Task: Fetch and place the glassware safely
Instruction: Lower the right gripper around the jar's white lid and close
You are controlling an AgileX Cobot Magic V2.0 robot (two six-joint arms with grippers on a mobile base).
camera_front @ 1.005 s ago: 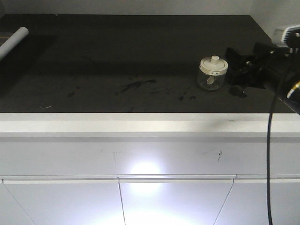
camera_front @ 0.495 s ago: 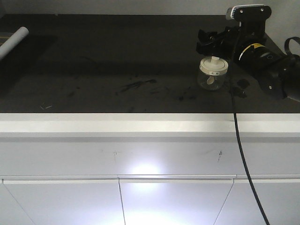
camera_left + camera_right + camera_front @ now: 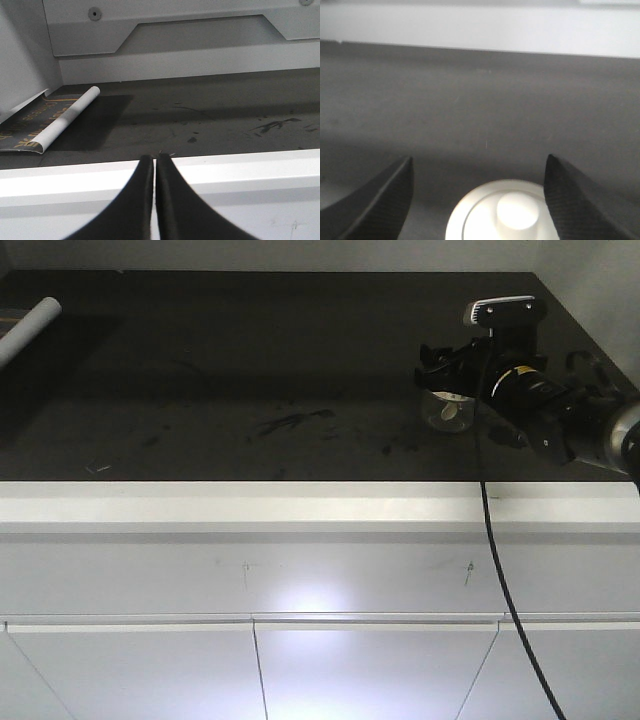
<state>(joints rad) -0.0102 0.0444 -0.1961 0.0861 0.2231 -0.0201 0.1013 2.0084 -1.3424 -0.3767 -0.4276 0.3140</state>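
**Right tool poised over the jar, grasp not yet made**

The jar (image 3: pixel 447 412) stands upright on the dark counter (image 3: pixel 250 360), towards its right-hand end and some way back from the white front edge. From the front, only its clear lower body shows, because the right tool (image 3: pixel 445 365) hangs directly over its top and hides the lid.

The right wrist view gives the better account. The right tool (image 3: pixel 477 160) is spread wide, with one dark finger on each side of the cream lid (image 3: pixel 505 212) and its central knob. There is a visible gap between the left-hand finger and the lid, so nothing grips the jar.

The left tool (image 3: pixel 154 157) is pressed closed with nothing in it. It sits in front of the counter's white edge, well apart from the jar. A paper roll (image 3: pixel 65 117) lies at the far left of the counter and plays no part here.

The step in hand looks like the approach for the pick-up: the tool is lined up but not closed. The next move probably calls for a short drop so the fingers flank the glass body or the lid's rim, not the knob. Then comes a gentle, centred squeeze. Glass is smooth and the lid may sit loose, so an off-centre or lid-only grip could tip the jar or lift the lid alone.
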